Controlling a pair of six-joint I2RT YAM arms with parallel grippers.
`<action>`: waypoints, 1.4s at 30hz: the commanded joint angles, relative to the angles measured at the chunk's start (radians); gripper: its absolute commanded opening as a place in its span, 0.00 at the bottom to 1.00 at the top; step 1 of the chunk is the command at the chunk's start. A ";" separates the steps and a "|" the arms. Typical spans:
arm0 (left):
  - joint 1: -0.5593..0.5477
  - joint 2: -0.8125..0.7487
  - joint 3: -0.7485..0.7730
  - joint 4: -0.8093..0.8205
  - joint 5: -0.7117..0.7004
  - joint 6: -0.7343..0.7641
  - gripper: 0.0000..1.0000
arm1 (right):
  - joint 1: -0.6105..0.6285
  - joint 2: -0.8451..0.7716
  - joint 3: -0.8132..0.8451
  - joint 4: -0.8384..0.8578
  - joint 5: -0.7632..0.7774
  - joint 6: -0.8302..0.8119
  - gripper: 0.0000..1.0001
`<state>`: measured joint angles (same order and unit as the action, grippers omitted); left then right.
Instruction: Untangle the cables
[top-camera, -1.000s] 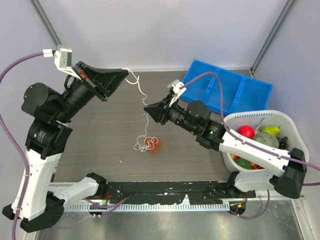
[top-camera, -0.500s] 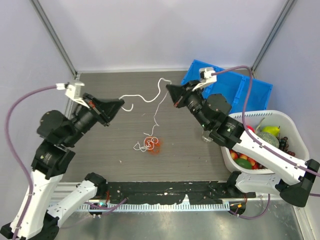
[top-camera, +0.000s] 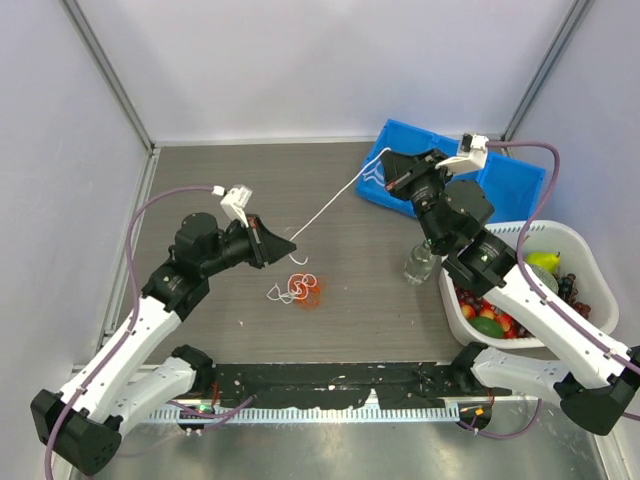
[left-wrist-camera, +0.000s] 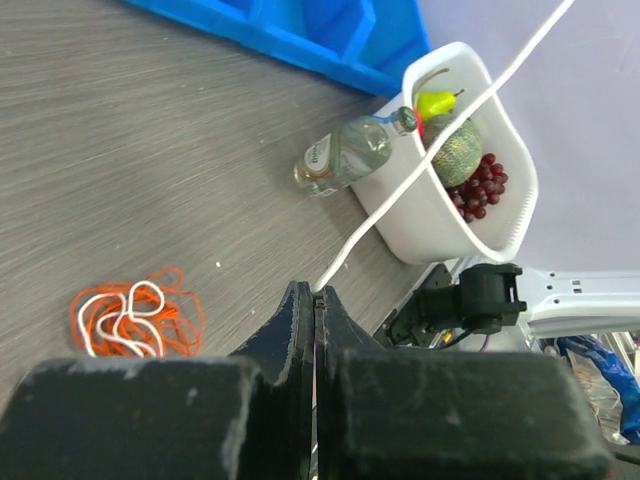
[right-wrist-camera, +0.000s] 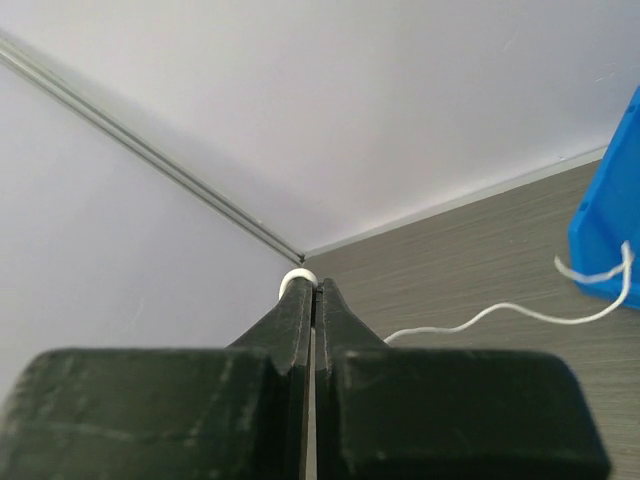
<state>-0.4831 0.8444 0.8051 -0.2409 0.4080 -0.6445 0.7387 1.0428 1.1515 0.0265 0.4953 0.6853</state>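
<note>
A white cable (top-camera: 328, 207) runs taut between my two grippers. My left gripper (top-camera: 292, 243) is shut on its near end; in the left wrist view the cable (left-wrist-camera: 420, 163) leaves the closed fingertips (left-wrist-camera: 300, 300) and runs up to the right. My right gripper (top-camera: 384, 170) is shut on the far end over the blue bin; a white bit shows at its tips (right-wrist-camera: 296, 282) and a loose length (right-wrist-camera: 480, 317) trails to the right. A small clump of red-orange and white cables (top-camera: 297, 289) lies on the table below the left gripper, also in the left wrist view (left-wrist-camera: 132, 318).
A blue bin (top-camera: 500, 178) lies at the back right. A white basket of fruit (top-camera: 585, 262) stands at the right, with a clear plastic bottle (top-camera: 420, 263) beside it. Walls and metal posts close in the table.
Both grippers have moved with the white cable: the left came down and right toward the clump, the right went up and right over the blue bin. The cable has gone from slack to taut.
</note>
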 joint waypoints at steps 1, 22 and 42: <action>0.001 0.034 -0.041 0.132 0.080 -0.060 0.00 | -0.038 -0.041 0.017 0.085 0.043 0.085 0.01; 0.003 0.059 0.264 0.043 -0.078 0.085 0.91 | -0.240 0.154 0.298 -0.109 -0.035 -0.154 0.01; 0.060 0.231 0.344 0.051 -0.047 0.158 0.93 | -0.496 0.335 0.323 -0.108 0.161 -0.309 0.01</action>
<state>-0.4236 1.1000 1.1790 -0.2047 0.3412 -0.5289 0.2932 1.3739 1.4387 -0.1116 0.5983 0.4141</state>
